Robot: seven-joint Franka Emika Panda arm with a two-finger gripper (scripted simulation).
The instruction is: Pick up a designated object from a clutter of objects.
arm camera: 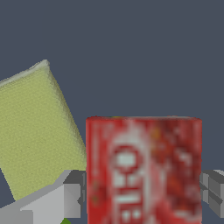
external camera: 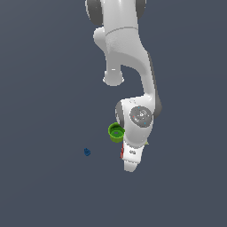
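Observation:
In the wrist view the red packet (arm camera: 143, 170) with white lettering fills the space between my fingers. My gripper (arm camera: 142, 197) stands astride it: one finger (arm camera: 65, 199) and the other finger (arm camera: 213, 192) each touch a side edge, so the jaws are closed on it. In the exterior view only a red sliver of the packet (external camera: 122, 153) shows beside my hand (external camera: 132, 158), which hangs low over the floor and hides the fingertips. The yellow-green pad (arm camera: 35, 135) lies flat right beside the packet. The green cup (external camera: 116, 132) stands upright on the floor, clear of my wrist.
One tiny blue piece (external camera: 87, 152) lies apart toward the exterior view's left. The arm's upper links (external camera: 126, 48) reach in from the top of the exterior view. The floor is plain dark grey.

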